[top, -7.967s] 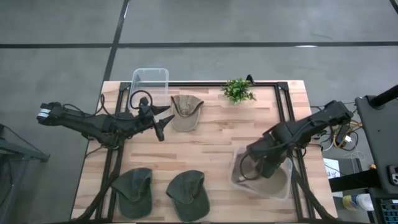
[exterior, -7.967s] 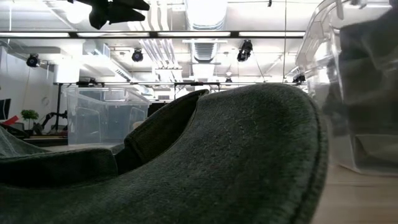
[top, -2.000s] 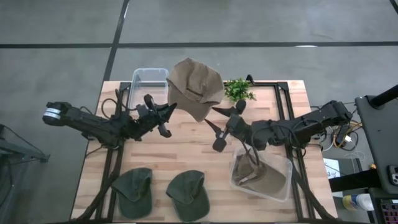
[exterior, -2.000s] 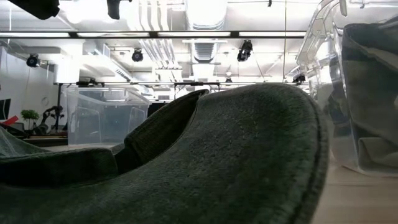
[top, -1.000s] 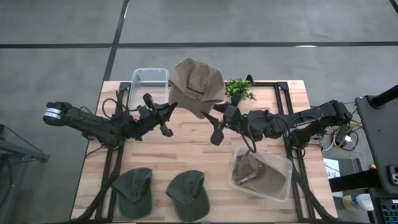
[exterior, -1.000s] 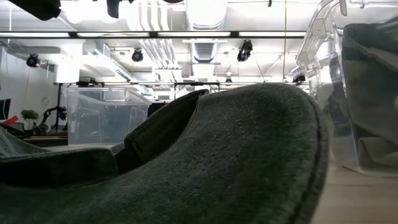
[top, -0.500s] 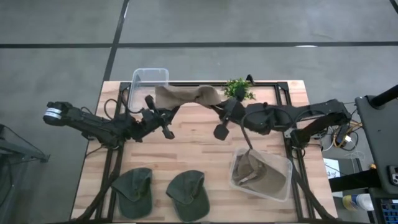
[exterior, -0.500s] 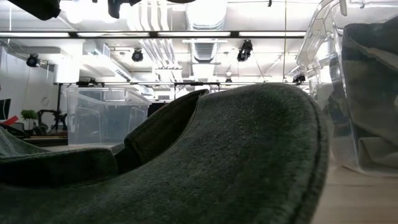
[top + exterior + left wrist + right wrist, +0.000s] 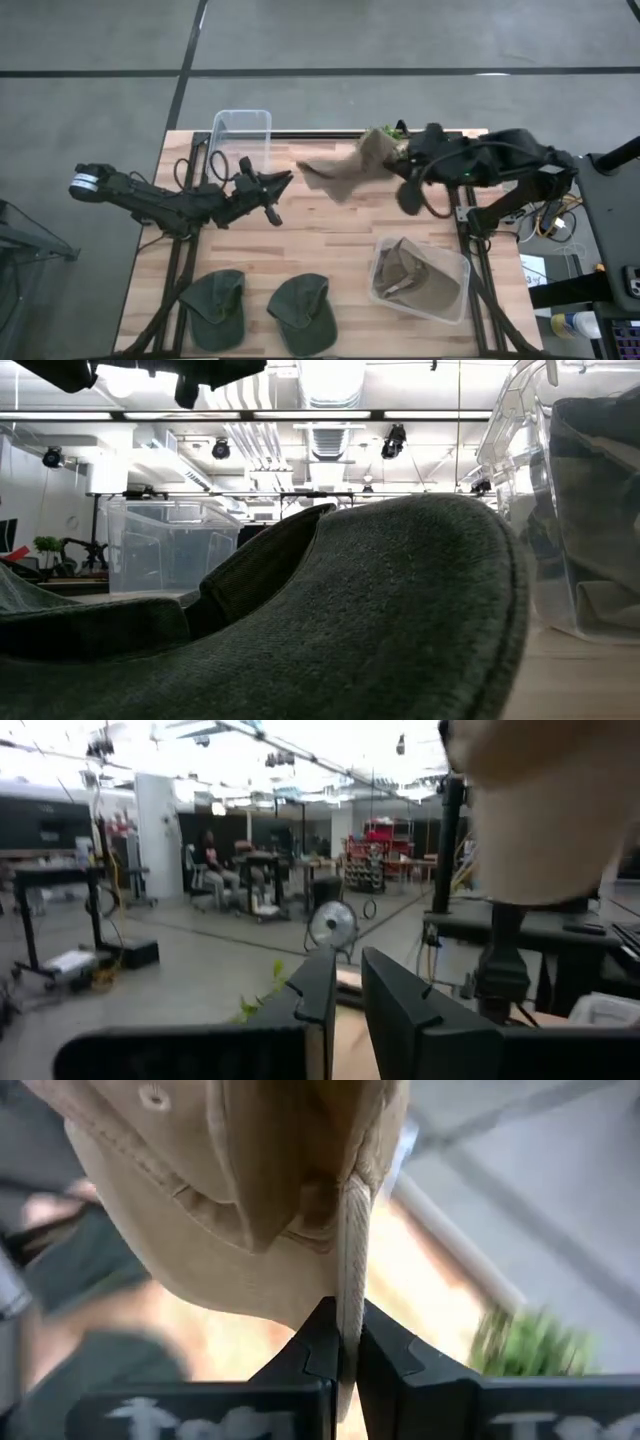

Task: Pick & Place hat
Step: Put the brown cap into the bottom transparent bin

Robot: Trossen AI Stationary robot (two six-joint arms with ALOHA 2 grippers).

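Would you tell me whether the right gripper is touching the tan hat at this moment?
Touching. The right wrist view shows the right gripper closed on an edge of the tan hat, the fabric pinched between its two fingers.

**Legible text, labels, brands, numbers, signs: partial lettering on the right gripper**

No readable lettering in any view but the right wrist view. The right wrist view shows pale letters on the dark bar at the picture's foot, "TROS…", cut off by the picture's edge. The tan hat [image 9: 250, 1200] carries no visible logo or tag text. Fixtures in the room beyond the table, seen in the low and left wrist views, bear no sign that can be read.
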